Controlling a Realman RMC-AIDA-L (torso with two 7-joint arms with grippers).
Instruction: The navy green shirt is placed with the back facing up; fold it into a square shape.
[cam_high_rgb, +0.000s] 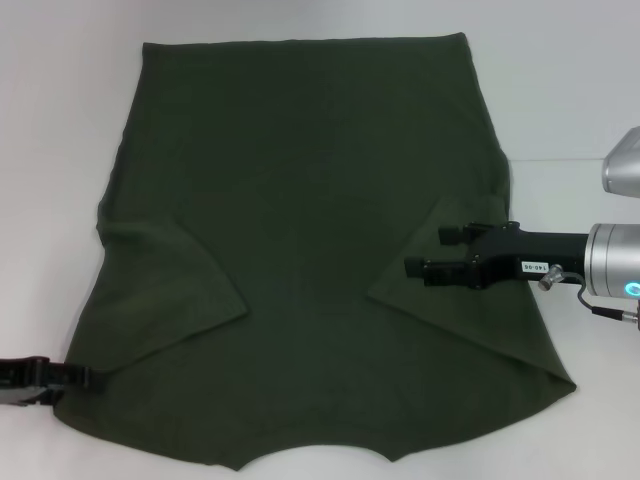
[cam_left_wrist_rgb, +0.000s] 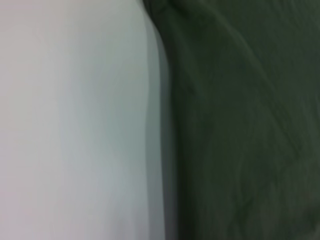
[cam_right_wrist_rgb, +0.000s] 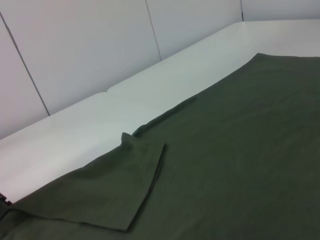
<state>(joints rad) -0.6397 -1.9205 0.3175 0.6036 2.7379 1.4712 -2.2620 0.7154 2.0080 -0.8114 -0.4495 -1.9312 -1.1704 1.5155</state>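
Note:
The navy green shirt (cam_high_rgb: 310, 230) lies flat on the white table (cam_high_rgb: 60, 120), hem at the far side and neckline toward me. Both short sleeves are folded inward onto the body: the left sleeve (cam_high_rgb: 170, 280) and the right sleeve (cam_high_rgb: 440, 300). My right gripper (cam_high_rgb: 430, 250) hovers over the right sleeve fold, open, with nothing between its fingers. My left gripper (cam_high_rgb: 98, 378) sits low at the shirt's near-left edge, its tip touching the cloth. The left wrist view shows the shirt (cam_left_wrist_rgb: 240, 125) edge beside the bare table. The right wrist view shows the shirt (cam_right_wrist_rgb: 240, 150) with the folded left sleeve (cam_right_wrist_rgb: 120, 190).
White table surface (cam_right_wrist_rgb: 125, 110) surrounds the shirt, with bare strips on the left, right and far sides. Pale wall panels (cam_right_wrist_rgb: 90, 45) stand behind the table's far-left edge.

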